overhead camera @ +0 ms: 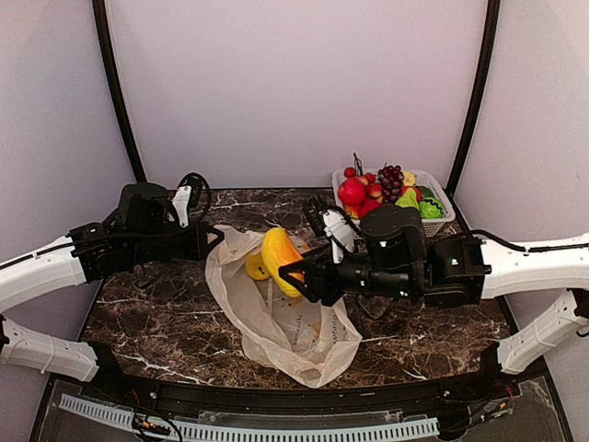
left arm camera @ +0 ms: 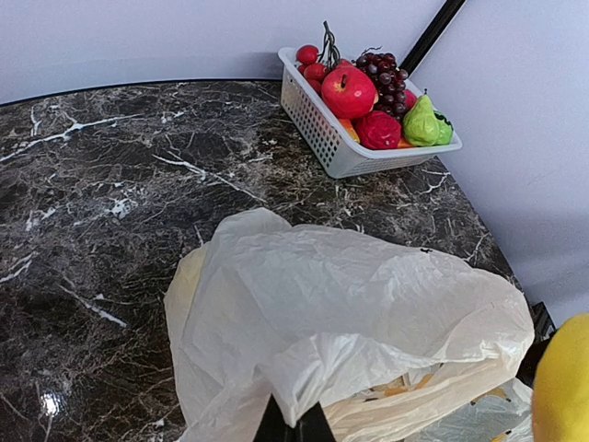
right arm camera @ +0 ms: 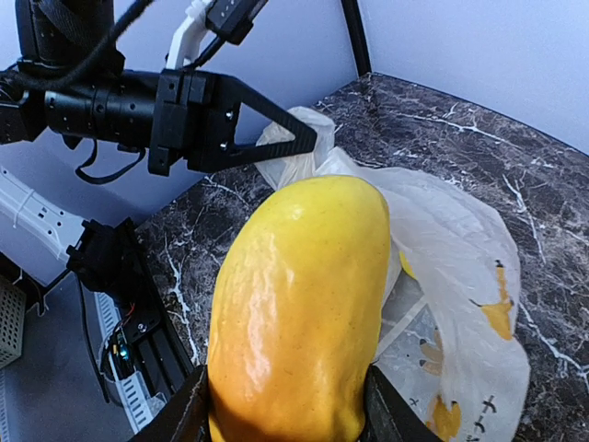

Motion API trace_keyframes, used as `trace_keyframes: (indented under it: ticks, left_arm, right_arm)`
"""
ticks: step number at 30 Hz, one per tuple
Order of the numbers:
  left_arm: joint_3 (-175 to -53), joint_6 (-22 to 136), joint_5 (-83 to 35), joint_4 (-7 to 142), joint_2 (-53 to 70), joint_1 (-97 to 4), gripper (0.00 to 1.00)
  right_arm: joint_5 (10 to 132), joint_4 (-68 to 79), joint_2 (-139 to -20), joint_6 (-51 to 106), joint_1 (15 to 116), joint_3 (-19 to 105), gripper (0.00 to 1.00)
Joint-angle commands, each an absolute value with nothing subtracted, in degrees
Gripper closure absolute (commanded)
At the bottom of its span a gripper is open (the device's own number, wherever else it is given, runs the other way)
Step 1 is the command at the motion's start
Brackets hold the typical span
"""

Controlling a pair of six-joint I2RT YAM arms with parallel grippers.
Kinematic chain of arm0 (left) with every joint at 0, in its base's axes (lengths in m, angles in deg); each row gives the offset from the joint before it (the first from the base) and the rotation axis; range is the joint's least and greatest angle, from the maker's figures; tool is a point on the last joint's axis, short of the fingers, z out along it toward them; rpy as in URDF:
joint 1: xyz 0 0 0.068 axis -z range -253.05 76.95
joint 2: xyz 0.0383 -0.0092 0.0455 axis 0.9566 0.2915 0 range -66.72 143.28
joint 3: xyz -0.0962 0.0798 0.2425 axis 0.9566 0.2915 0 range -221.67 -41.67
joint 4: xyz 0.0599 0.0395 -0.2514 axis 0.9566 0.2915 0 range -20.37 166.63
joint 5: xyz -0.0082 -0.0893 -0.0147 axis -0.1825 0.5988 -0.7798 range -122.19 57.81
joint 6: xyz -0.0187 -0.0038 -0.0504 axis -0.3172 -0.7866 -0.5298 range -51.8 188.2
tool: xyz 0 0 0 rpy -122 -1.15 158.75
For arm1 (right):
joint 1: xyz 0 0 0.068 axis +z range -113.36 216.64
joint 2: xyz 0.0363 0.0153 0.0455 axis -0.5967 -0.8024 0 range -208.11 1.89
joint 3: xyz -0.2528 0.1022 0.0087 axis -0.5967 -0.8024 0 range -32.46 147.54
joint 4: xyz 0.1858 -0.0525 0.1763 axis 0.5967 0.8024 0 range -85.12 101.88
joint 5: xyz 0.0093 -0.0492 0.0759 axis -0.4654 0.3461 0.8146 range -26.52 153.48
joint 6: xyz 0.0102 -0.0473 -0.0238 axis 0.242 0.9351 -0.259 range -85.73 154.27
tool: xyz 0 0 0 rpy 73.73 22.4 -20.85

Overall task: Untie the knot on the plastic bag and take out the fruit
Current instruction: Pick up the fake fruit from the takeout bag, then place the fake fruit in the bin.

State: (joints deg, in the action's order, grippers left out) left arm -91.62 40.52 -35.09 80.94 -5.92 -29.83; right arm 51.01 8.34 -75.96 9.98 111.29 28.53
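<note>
— Where is the yellow fruit (overhead camera: 279,258) held?
— It is clamped between the fingers of the right gripper (overhead camera: 293,273), over the plastic bag (overhead camera: 285,336) (a smaller yellow piece (overhead camera: 257,268) is seen just beside it).
— Its long axis?
— It is pointed out from the fingers, toward the far left.
— And the bag?
— It is laid from far left to near right on the table. Its far-left edge is pinched by the closed left gripper (overhead camera: 213,242).

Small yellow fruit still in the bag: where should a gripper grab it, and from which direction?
Probably across its rounded middle, coming down from above: the small yellow fruit lies exposed at the plastic bag's open mouth, whose rim the left gripper pinches. The right gripper would first need to set down its big yellow fruit.
</note>
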Motion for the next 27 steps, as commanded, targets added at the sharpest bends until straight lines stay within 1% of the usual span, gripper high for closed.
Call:
trace_keyframes:
  ticks: [1,6,8,10,13,18,22,27]
  left_arm:
    - [-94.05,41.32,-39.30,86.74,-5.84,-30.58,0.99]
    - [-94.60,43.02,-36.80,87.05,-5.83,-33.51,0.99]
    - [-94.69,44.28,-33.34,85.44,-5.61,-35.46,0.99]
    - [-95.73,45.87,-25.68,84.74,-4.70,-37.17,0.99]
    - [-98.12,49.50,-20.61,85.50,-2.58,-39.20,0.99]
    - [-99.10,52.33,-12.90,84.36,-1.44,-42.88,0.99]
    - [-98.33,54.37,-7.64,80.53,-1.97,-44.85,0.99]
    - [-95.59,59.13,-6.50,76.48,-3.64,-45.83,0.99]
  right_arm:
    - [45.53,12.50,-69.94,11.18,111.49,28.46,0.62]
    - [40.38,21.22,-66.37,12.38,109.28,32.39,0.62]
    - [39.92,24.77,-66.06,12.92,106.41,34.27,0.62]
    - [40.04,27.90,-66.28,13.65,103.27,35.91,0.63]
    - [40.83,31.88,-67.17,14.86,97.35,38.18,0.64]
    - [46.46,34.38,-70.41,15.93,85.42,40.38,0.67]
    - [52.16,34.23,-73.91,16.89,77.05,42.47,0.69]
    - [57.11,34.17,-78.81,18.96,67.23,46.16,0.70]
